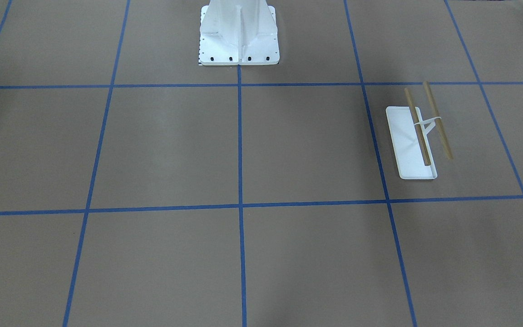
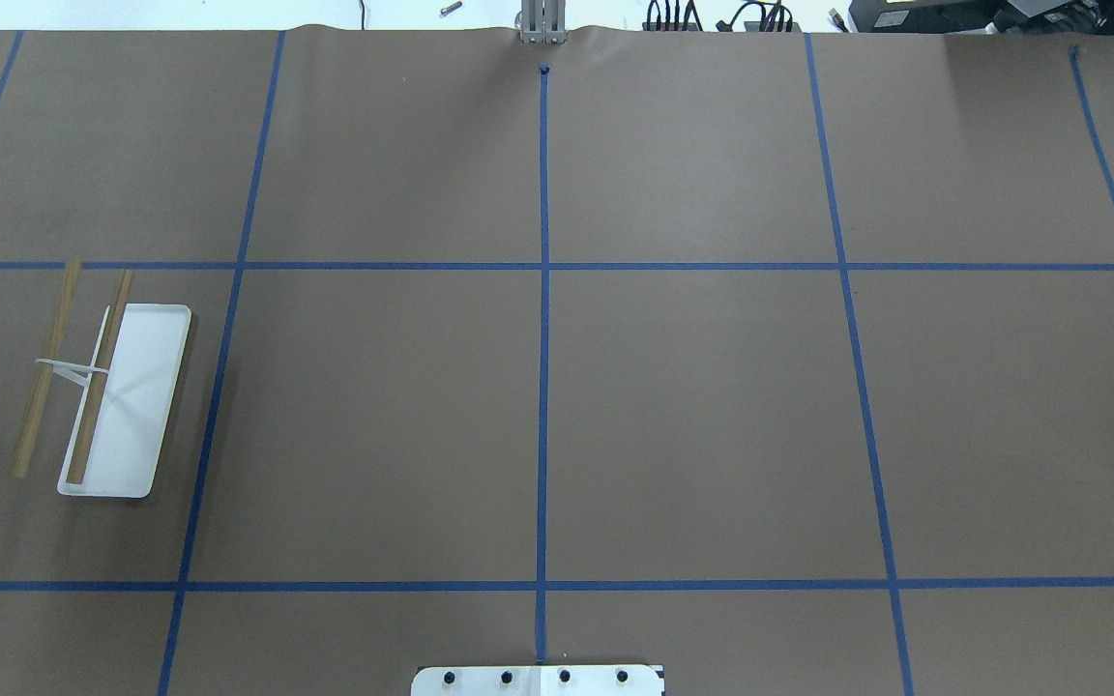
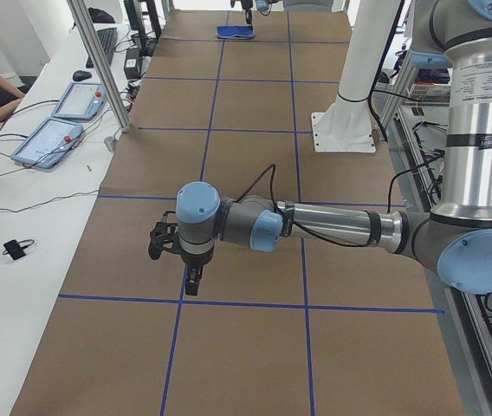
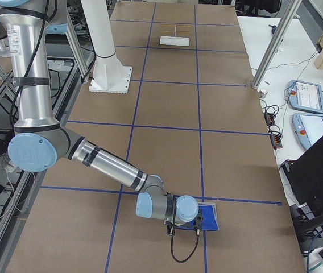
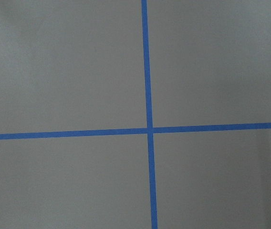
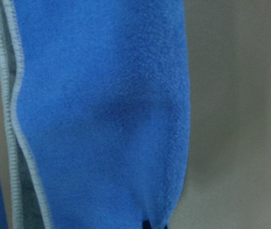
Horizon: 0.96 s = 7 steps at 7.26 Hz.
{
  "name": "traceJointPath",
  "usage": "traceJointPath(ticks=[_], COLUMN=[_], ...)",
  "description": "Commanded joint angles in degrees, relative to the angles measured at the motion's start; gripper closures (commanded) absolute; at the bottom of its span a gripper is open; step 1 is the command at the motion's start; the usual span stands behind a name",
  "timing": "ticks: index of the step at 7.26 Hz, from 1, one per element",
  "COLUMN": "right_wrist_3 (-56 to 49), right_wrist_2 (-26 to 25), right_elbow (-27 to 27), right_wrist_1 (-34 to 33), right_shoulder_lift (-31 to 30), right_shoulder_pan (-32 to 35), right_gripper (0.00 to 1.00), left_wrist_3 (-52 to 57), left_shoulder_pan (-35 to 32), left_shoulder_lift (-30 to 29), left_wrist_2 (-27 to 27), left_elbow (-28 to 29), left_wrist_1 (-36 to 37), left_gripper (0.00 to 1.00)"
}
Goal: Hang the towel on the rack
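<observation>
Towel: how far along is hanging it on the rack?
Done: nothing; the rack stands bare. In hand: the right pincer is down at the towel, which lies on the table; whether it is gripped is unclear. Remaining: grip, lift, carry across, drape over the rack.

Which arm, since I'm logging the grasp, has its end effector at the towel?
The right end effector: it is down at the blue towel. The left end effector hangs over bare taped table.

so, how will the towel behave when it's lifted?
Likely floppy: the towel looks like soft fleece, and it bulges and curls at its stitched edge. Probably light, so it should drape from a pinch. The fuzzy nap suggests decent grip, not slippery.
</observation>
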Motion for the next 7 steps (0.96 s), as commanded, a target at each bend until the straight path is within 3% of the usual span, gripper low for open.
traceJointPath(ticks=[1,2,3,5,7], right_wrist_3=[-0.67,0.11,1.68,9.12,22.11], right_wrist_2=[2.18,6.29,9.20,10.19,9.67], right_elbow=[0.37,0.63,0.99,8.85,17.65], right_wrist_1=[3.26,3.89,3.90,3.11,3.02], right_shoulder_lift=[2.17,3.66,5.94,9.12,10.52], right_shoulder_pan=[0.16,0.43,1.30,2.63,-0.25], right_gripper=[1.00,1.00,1.00,1.00,1.00], left_wrist_3=[0.00,-0.17,0.00,-0.08,-3.30], left_shoulder_pan=[0.00,0.00,0.00,0.00,0.61], left_shoulder_lift=[-0.29,-0.90,-1.08,-2.13,-4.41], left_wrist_2=[0.00,-0.17,-4.96,-6.41,-6.33], left_elbow=[-0.05,-0.49,-1.71,-2.87,-2.60], left_wrist_1=[0.00,0.09,0.09,0.09,0.09], left_gripper=[0.01,0.01,0.01,0.01,0.01])
